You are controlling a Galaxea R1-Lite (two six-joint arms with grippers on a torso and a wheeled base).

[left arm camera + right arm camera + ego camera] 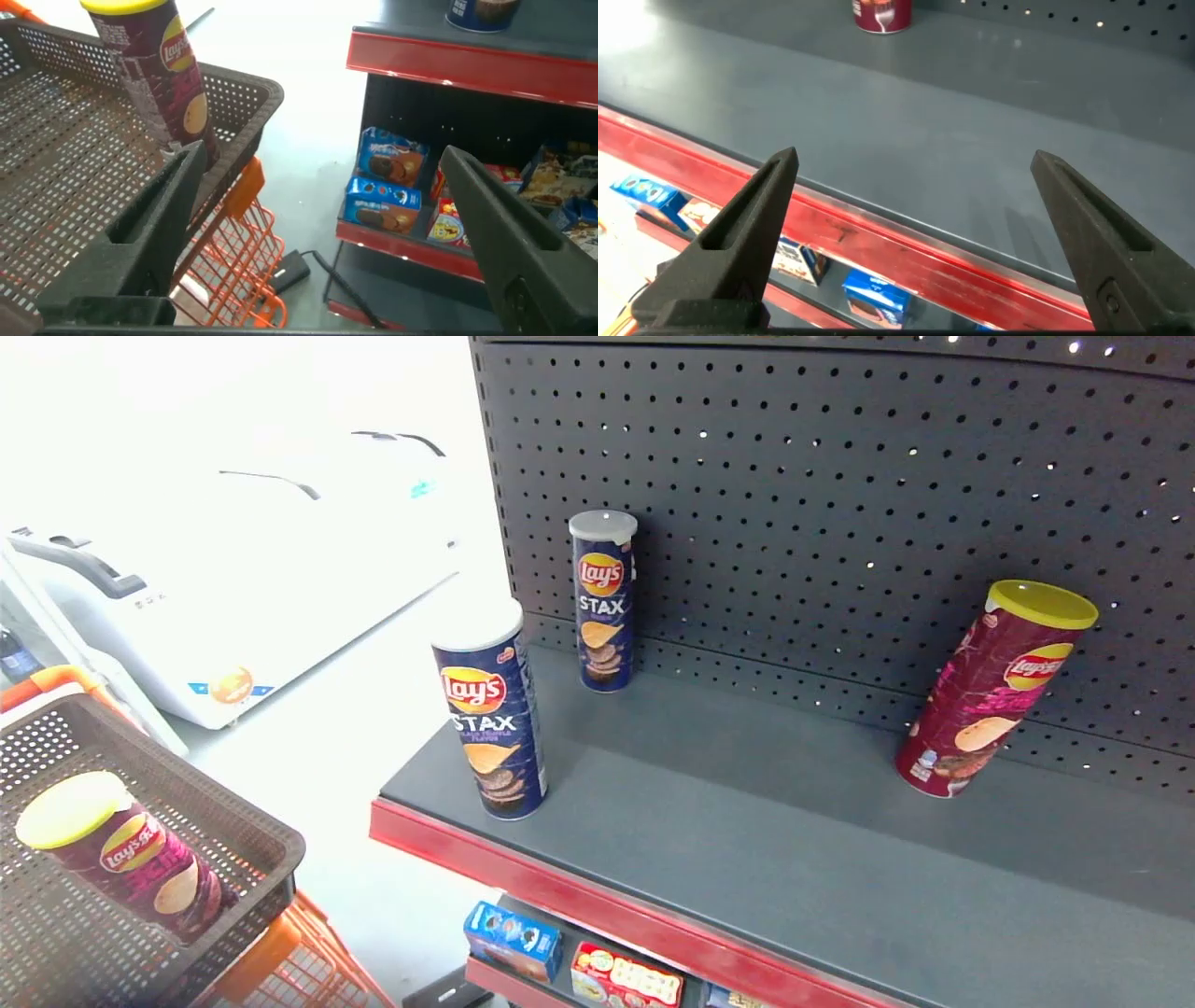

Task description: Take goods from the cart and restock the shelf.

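A maroon chip can with a yellow lid (121, 854) stands in the dark mesh cart basket (271, 845) at the lower left; the left wrist view shows this can (163, 75) in the basket (75, 140). On the grey shelf (747, 840) stand two blue chip cans, one near the front edge (490, 719) and one at the back (604, 602), and another maroon can (994, 691) stands upright toward the right. My left gripper (322, 201) is open, beside the basket, below shelf level. My right gripper (915, 201) is open before the shelf's red edge (878, 229), the maroon can's base (882, 14) far off.
A black pegboard (840, 476) backs the shelf. Lower shelves hold boxed snacks (513, 938) (383, 182). The cart's orange frame (248, 252) sits under the basket. A white machine (215, 588) stands at the left. The shelf's middle and front right are bare.
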